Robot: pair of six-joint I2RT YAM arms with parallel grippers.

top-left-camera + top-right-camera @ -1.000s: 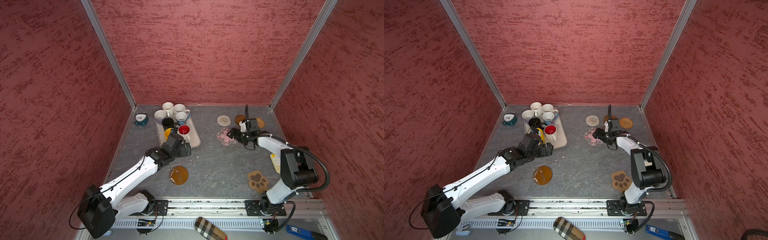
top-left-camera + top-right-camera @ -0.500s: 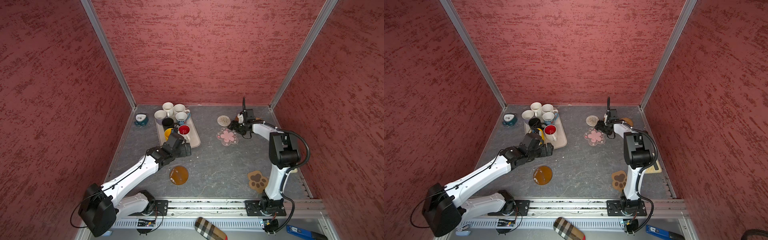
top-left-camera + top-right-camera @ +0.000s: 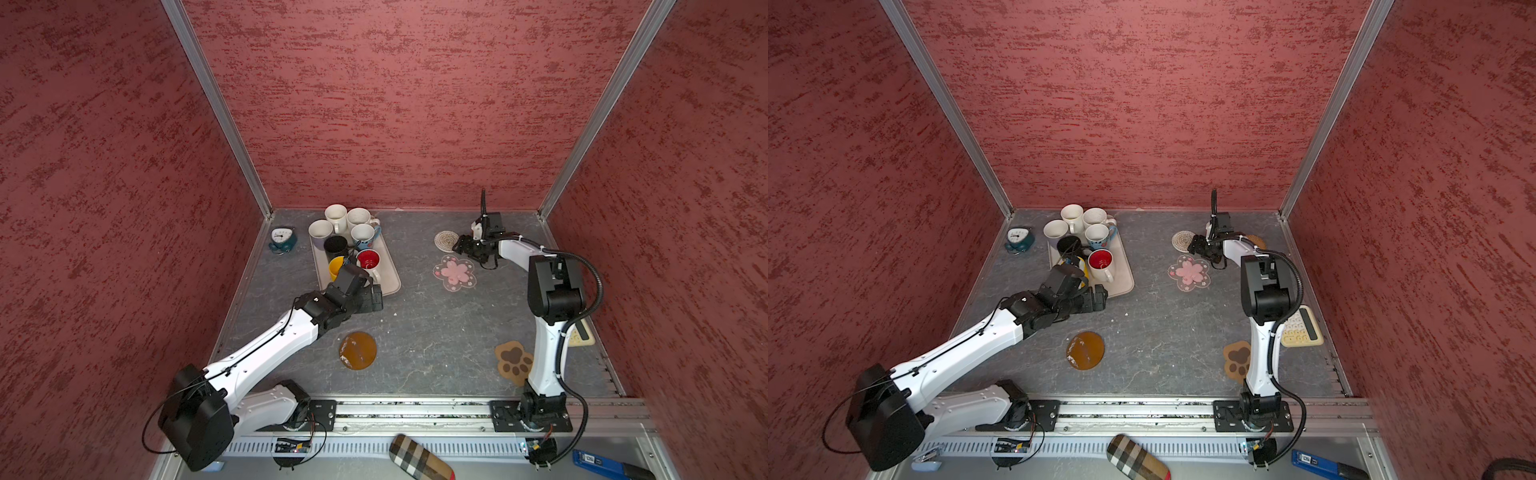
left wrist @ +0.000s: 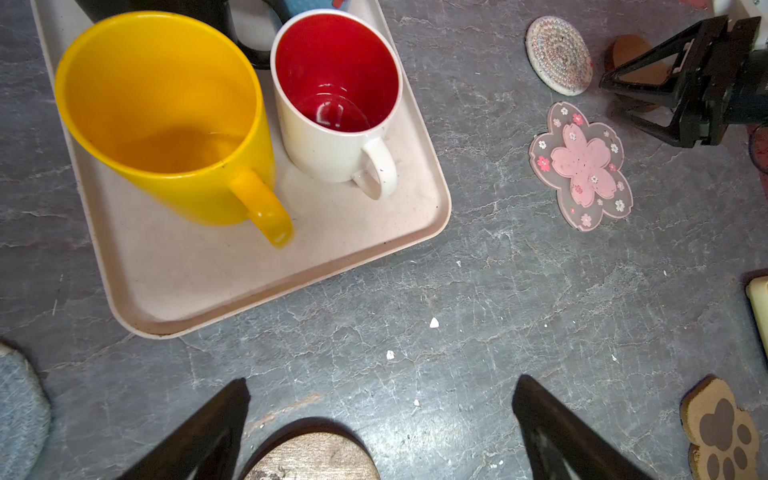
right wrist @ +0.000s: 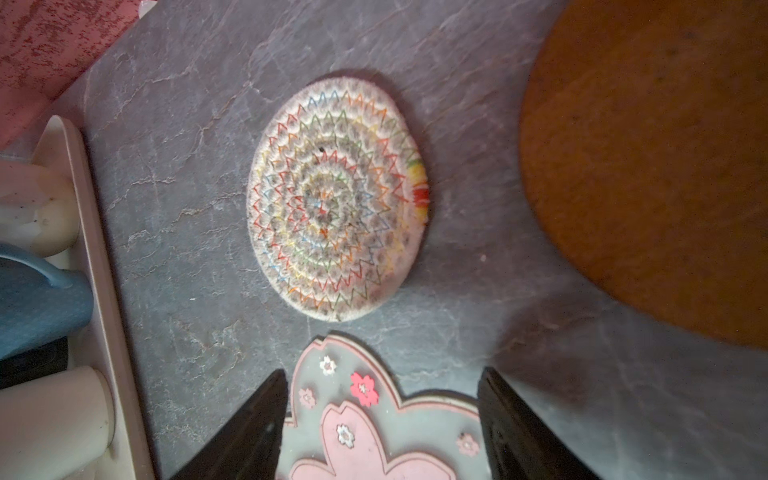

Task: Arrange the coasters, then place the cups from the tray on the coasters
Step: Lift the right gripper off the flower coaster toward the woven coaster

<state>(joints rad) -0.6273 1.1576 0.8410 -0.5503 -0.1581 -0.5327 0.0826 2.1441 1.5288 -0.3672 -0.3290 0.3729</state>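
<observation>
Cups (image 3: 369,261) are held in the tray (image 4: 291,266) at the desk's (image 3: 436,324) far left. Coasters (image 3: 358,350) are scattered elsewhere. The left gripper (image 4: 380,380) is spread, empty, beside the tray. The right gripper (image 5: 383,372) is spread above the flower coaster (image 3: 455,272).

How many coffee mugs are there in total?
7: yellow mug, red-lined white mug, black mug, blue mug on the beige plastic tray; three pale mugs at its far end. None seems hidden.

Cups (image 3: 368,260) on tray (image 3: 390,277), flower coaster (image 3: 455,271) to its right.
</observation>
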